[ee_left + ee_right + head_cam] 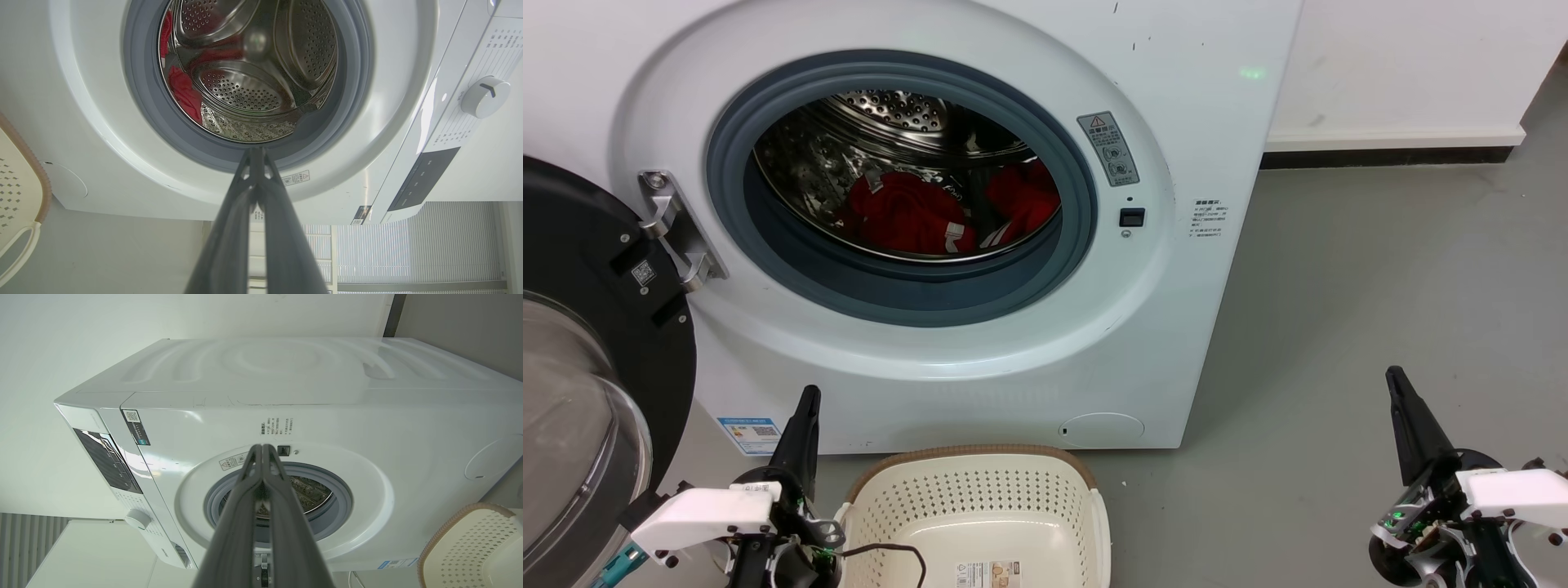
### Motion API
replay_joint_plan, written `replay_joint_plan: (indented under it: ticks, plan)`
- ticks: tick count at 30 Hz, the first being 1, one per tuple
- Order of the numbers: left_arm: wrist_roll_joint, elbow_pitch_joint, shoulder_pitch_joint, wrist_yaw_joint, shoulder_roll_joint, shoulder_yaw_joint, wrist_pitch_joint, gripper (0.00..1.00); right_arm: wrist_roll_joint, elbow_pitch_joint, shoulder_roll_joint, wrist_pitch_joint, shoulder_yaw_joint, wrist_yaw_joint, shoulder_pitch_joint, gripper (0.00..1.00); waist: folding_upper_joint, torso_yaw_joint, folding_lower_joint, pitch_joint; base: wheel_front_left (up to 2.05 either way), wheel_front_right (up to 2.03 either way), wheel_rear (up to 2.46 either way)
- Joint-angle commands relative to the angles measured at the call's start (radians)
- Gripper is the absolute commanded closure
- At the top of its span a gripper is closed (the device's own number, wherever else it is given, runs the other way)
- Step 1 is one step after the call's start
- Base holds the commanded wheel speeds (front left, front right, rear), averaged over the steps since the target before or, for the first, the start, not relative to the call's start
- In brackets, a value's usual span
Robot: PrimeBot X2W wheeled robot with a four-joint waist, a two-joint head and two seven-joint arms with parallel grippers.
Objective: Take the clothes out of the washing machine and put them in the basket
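**A:** Where are the soft bright red clothes point(907, 216) with white trim to be found?

**B:** They are seen heaped on the floor of the perforated steel drum point(890, 110), inside the large white front-loading washing machine point(1217, 122). Two heaps can be made out, the larger at left-centre and the smaller to its right, so the pile is spread crosswise.

**A:** And how are they placed from the grippers?

**B:** Up and forward of both. The left gripper point(809, 394) is held low before the machine, under the porthole's lower left. The right gripper point(1395, 376) is held well off to the right, over bare grey floor point(1380, 269). The left is judged the nearer.

**A:** How are the fingers set?

**B:** On each gripper the two long dark fingers are pressed together, and nothing is held.

**A:** And the basket?

**B:** The cream-white perforated plastic basket point(972, 452) with the brown rim is set on the floor below the porthole, just beside the left gripper. No garment is seen in the part that shows. The black-framed glass door point(572, 327) is swung open at the left, so a reach would probably have to be kept clear of it.
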Motion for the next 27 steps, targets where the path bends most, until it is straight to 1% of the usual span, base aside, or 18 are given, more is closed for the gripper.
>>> replay_joint_plan:
  ticks: [1, 2, 3, 8, 18, 27]
  plan:
    - [-0.001, -0.002, -0.005, -0.004, -0.002, 0.003, 0.002, 1.00, 0.002, 0.002, 0.003, 0.001, 0.000, 0.000, -0.013, 1.00, 0.0000, 0.000, 0.0000, 0.000, 0.00, 0.00, 0.00]
    - [-0.001, -0.002, -0.005, -0.004, -0.002, 0.003, 0.002, 1.00, 0.002, 0.002, 0.003, 0.001, 0.000, 0.000, -0.013, 1.00, 0.0000, 0.000, 0.0000, 0.000, 0.00, 0.00, 0.00]
    - [-0.001, -0.002, -0.005, -0.004, -0.002, 0.003, 0.002, 0.00, 0.002, 0.002, 0.003, 0.001, 0.000, 0.000, -0.013, 0.00, 0.0000, 0.000, 0.0000, 0.000, 0.00, 0.00, 0.00]
    - [0.001, 0.027, 0.023, 0.001, -0.002, -0.005, -0.002, 0.00, 0.000, 0.025, 0.002, -0.002, 0.002, 0.000, 0.022, 0.00, 0.0000, 0.000, 0.0000, 0.000, 0.00, 0.00, 0.00]
    - [0.032, -0.003, 0.038, 0.001, -0.002, 0.005, -0.053, 0.00, -0.026, 0.002, 0.001, -0.053, 0.015, 0.000, 0.035, 0.00, 0.0000, -0.001, 0.0000, 0.002, 0.00, 0.00, 0.00]
    - [0.141, 0.002, 0.040, 0.001, -0.002, 0.061, -0.094, 0.00, -0.153, 0.010, 0.001, -0.094, -0.002, 0.000, 0.035, 0.00, 0.0000, -0.002, 0.0000, 0.002, 0.00, 0.00, 0.00]
